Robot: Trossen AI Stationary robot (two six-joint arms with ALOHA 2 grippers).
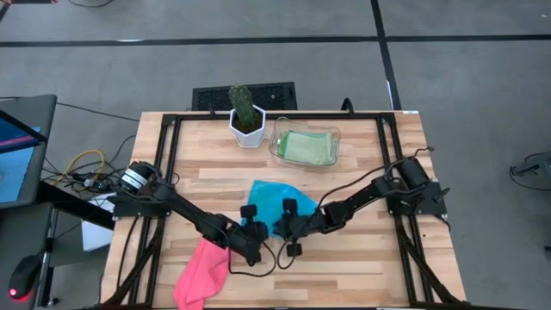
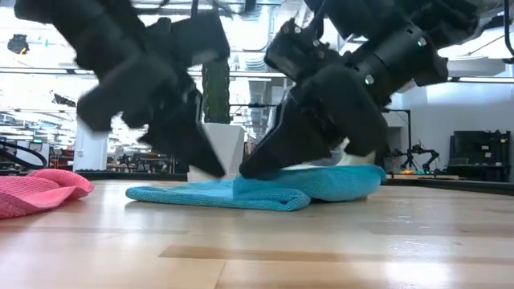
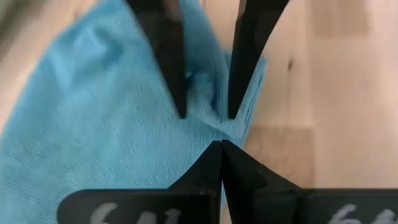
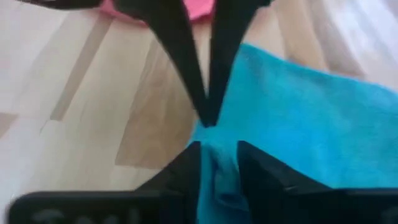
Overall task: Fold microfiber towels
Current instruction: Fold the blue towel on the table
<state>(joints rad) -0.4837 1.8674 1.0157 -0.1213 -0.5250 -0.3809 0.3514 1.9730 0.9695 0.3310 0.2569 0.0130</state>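
Note:
The turquoise towel (image 1: 271, 198) lies partly folded on the wooden table's middle, with a doubled edge (image 2: 265, 197) facing the near side. Both grippers meet at its near corner. My left gripper (image 3: 221, 146) comes in from the left and is shut at that corner. My right gripper (image 4: 219, 163) comes in from the right and stands open, with a ridge of the cloth between its fingers. A pink towel (image 1: 202, 271) lies crumpled at the near left. A light green towel (image 1: 307, 148) lies in the clear tray (image 1: 277, 148) at the far side. My left gripper is shut just over the turquoise towel's near corner (image 4: 202, 129). It slants down from the table's left. The cloth stays low on the table, and I cannot tell how many layers, if any, are held. My right gripper has a bunched ridge of the towel (image 4: 217, 177) filling the gap between its fingers, which slant down from the right. Whether they still press the cloth, I cannot tell.
A potted cactus in a white pot (image 1: 247, 125) stands at the far side beside the tray. Black frame rails (image 1: 168, 155) run along the table's left and right edges. Bare wood (image 1: 362, 267) lies to the near right.

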